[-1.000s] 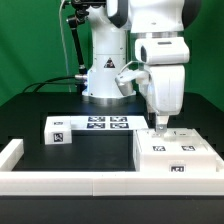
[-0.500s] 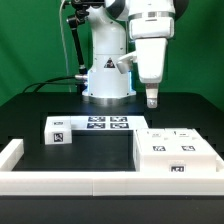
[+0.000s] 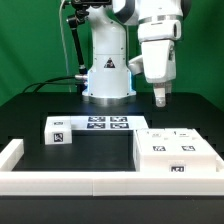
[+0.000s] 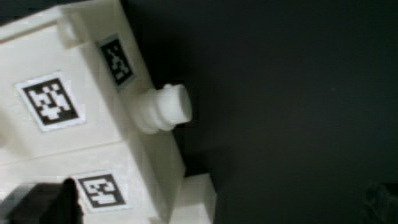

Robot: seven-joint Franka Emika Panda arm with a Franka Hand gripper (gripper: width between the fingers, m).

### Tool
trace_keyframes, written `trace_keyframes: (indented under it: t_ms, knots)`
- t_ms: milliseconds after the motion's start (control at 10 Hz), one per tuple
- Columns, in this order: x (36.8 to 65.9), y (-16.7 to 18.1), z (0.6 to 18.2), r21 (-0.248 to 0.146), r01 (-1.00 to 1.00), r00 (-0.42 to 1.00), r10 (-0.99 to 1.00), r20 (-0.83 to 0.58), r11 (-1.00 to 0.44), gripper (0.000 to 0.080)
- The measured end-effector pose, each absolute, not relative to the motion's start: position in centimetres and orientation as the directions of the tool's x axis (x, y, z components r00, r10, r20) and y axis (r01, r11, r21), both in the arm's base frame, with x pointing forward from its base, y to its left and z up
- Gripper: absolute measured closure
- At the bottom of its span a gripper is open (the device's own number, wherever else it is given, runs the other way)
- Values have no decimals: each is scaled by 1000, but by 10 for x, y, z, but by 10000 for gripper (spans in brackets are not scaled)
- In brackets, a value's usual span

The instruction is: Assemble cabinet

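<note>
The cabinet (image 3: 176, 154) is a large white box with tagged panels, lying at the front on the exterior view's right. My gripper (image 3: 160, 98) hangs beyond its far edge, holding nothing. In the wrist view the cabinet (image 4: 71, 120) shows tagged faces and a round white knob (image 4: 167, 105) on its side. My gripper (image 4: 205, 212) has its dark fingers far apart at the frame's edges, with nothing between them. A small white tagged block (image 3: 57, 130) lies on the table at the exterior view's left.
The marker board (image 3: 107, 123) lies flat in front of the robot base (image 3: 108, 80). A low white border rail (image 3: 70, 186) runs along the table's front and turns up at the left corner (image 3: 10, 153).
My gripper has moved back from the cabinet's top far edge and shifted slightly to the exterior view's right. The cabinet and block have not moved.
</note>
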State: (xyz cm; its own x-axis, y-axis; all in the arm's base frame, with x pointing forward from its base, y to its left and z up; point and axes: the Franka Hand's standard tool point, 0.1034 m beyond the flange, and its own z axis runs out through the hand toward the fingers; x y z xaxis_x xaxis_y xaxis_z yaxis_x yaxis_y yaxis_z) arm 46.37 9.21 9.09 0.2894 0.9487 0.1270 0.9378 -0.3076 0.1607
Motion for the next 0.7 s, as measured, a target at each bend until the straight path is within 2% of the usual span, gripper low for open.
trace_keyframes:
  t_ms: [400, 500, 600, 700]
  knots:
    - [460, 91, 88, 158, 938, 291, 948, 129, -309, 2]
    - [459, 89, 88, 149, 918, 348, 927, 142, -367, 2]
    - [454, 83, 84, 115, 835, 517, 839, 170, -538, 2]
    - [454, 81, 82, 95, 782, 595, 783, 181, -616, 2]
